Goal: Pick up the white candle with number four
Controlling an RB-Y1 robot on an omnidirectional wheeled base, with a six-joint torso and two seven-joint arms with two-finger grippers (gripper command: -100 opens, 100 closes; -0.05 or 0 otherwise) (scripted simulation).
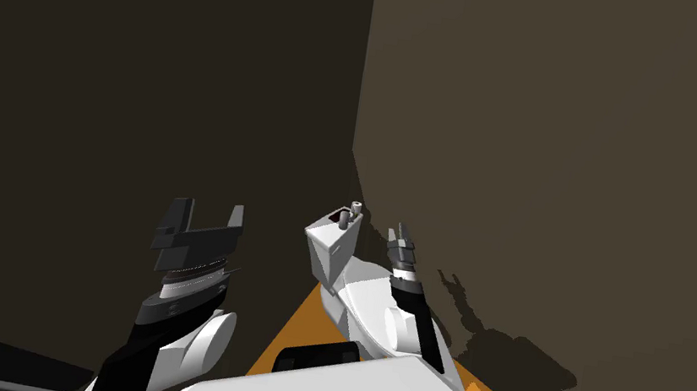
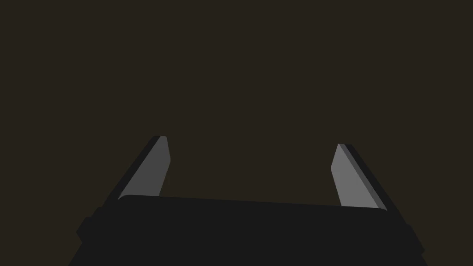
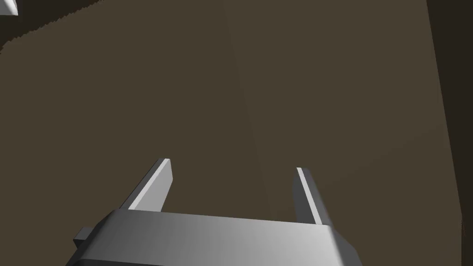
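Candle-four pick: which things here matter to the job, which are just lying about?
Job: left tool, open; right tool, open.
Lying about: two brown walls meeting in a corner; orange strip at their foot; white box with small grey pegs near the right tool, unclear what it is.

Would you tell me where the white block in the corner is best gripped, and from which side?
Probably across its flat side walls, coming from the robot's side: the white block is joined to a larger rounded white body in the wall corner, so its far faces look blocked. The open right gripper is nearest.
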